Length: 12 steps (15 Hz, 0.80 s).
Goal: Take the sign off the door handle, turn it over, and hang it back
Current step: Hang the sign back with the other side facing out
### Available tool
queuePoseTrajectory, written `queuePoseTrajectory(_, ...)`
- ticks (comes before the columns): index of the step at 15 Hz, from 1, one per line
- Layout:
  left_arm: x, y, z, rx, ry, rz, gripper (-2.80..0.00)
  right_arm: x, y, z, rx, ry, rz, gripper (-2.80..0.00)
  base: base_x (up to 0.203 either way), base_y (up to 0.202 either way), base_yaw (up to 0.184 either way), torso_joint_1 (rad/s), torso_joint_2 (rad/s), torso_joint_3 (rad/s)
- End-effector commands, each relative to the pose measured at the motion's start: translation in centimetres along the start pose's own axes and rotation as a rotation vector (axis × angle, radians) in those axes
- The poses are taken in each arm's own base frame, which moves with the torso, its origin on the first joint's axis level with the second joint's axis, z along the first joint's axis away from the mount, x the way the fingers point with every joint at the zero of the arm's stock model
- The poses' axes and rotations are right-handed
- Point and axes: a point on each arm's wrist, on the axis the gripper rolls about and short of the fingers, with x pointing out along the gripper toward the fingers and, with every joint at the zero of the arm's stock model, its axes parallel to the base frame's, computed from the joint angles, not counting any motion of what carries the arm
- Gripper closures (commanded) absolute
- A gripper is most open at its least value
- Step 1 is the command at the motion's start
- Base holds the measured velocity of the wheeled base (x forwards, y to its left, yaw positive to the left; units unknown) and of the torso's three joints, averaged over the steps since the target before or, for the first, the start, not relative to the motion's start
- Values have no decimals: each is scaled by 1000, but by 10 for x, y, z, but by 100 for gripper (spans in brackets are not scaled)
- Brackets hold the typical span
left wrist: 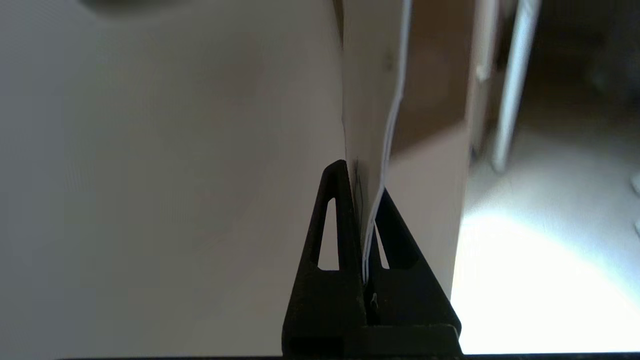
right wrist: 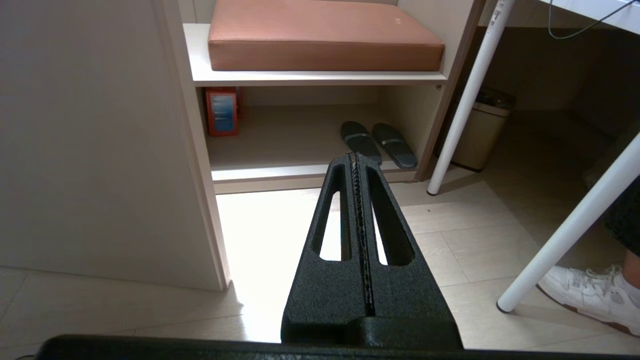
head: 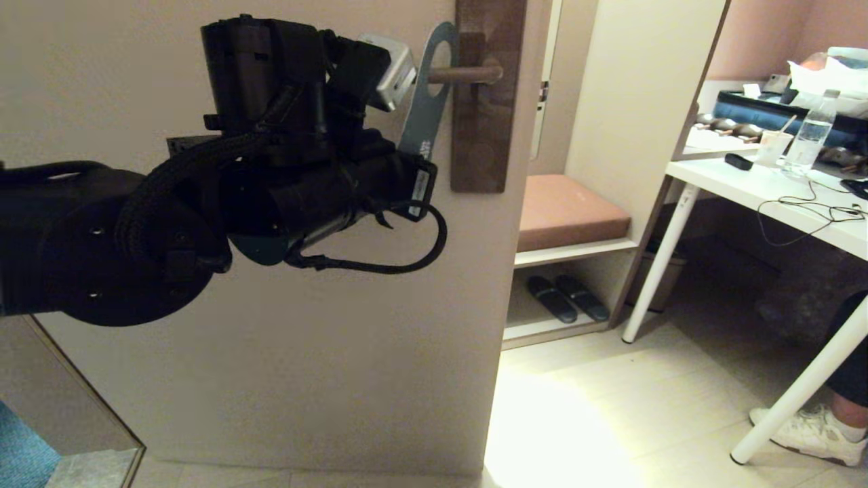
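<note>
Your left gripper (left wrist: 367, 200) is clamped on the sign (head: 426, 102), blue face out, its hole on the door handle (head: 464, 74); hanging unconfirmed, release left; right gripper (right wrist: 356, 165) closed, empty.

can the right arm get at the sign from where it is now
Probably not soon: the right gripper is shut, held level well above the floor, while the sign is up on the handle, already pinched by the left gripper.

The left arm (head: 135, 230) is matte black with a braided cable, a silver-grey camera box (head: 392, 71) and slotted triangular fingers (left wrist: 332, 240).
</note>
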Motion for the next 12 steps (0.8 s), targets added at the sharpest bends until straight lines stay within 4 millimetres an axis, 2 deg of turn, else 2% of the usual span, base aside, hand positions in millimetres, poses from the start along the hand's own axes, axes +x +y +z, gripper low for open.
queuePoseTrajectory(1,8,-6,-5,1,-2,15,0,0,0,0,-1,0,1,0,0,0,0,0,0,0)
queuePoseTrajectory(12,3,-20,-1,-11,-18,-20,0,0,0,0,-1,0,1,0,0,0,0,0,0,0)
